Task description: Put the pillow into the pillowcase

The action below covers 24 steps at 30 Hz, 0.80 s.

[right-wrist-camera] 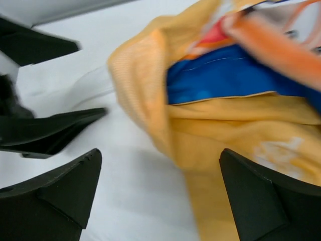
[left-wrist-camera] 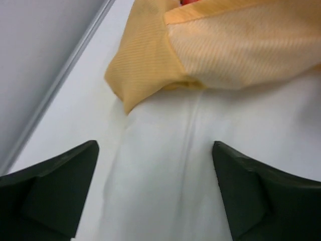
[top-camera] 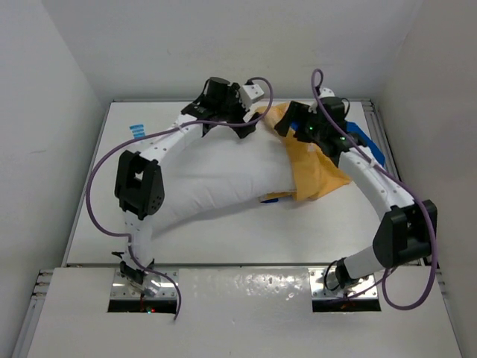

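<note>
The white pillow [top-camera: 216, 179] lies across the middle of the table. Its right end is under the pillowcase [top-camera: 317, 168], which lies orange side up with its blue side [top-camera: 367, 145] showing at the far right. My left gripper [top-camera: 243, 128] is open and empty over the pillow's far edge, just short of the case's orange rim [left-wrist-camera: 145, 75]; bare pillow [left-wrist-camera: 165, 165] lies between its fingers. My right gripper [top-camera: 288, 124] is open and empty above the case's bunched mouth, where orange cloth [right-wrist-camera: 225, 140] and blue lining [right-wrist-camera: 220, 75] show, with pillow [right-wrist-camera: 135, 196] below.
A small blue-and-white strip [top-camera: 138, 130] lies on the table at the far left. White walls close in the table at the back and both sides. The left gripper's fingers [right-wrist-camera: 50, 133] show close by in the right wrist view.
</note>
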Tool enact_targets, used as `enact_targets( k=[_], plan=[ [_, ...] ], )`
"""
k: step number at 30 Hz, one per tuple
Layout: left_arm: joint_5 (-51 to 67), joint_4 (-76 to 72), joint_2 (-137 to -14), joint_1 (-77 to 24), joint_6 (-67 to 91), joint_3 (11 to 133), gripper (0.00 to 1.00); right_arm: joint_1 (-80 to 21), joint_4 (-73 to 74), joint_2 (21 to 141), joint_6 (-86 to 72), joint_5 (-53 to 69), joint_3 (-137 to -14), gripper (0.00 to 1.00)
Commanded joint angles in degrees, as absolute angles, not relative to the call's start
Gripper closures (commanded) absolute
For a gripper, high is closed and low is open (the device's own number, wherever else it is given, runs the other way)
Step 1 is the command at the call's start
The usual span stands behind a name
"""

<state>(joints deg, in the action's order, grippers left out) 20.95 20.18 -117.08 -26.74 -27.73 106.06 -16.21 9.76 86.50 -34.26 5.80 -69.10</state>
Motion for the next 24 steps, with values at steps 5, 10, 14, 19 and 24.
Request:
enact_targets(
  k=[5, 10, 14, 19, 24],
  plan=[
    [24.8, 31.2, -105.8, -25.1, -46.3, 109.9, 0.0, -11.3, 17.7, 74.5, -28.6, 5.4, -64.7, 0.67],
    [20.1, 55.6, -98.4, -31.4, -73.1, 105.9, 1.0, -9.8, 20.1, 65.7, -29.5, 2.1, -53.4, 0.36],
    [14.2, 58.5, -92.7, -36.4, -73.6, 90.2, 0.32, -10.9, 17.3, 60.0, -29.7, 0.2, -42.9, 0.01],
    [11.2, 42.5, -84.9, -40.7, -66.1, 72.1, 0.0, -12.7, 15.2, 60.7, -30.1, -1.8, -39.4, 0.01],
    [2.6, 27.9, -86.0, -41.7, -61.2, 64.5, 0.0, -15.1, 8.9, 65.4, -31.4, -1.1, -36.7, 0.13]
  ],
)
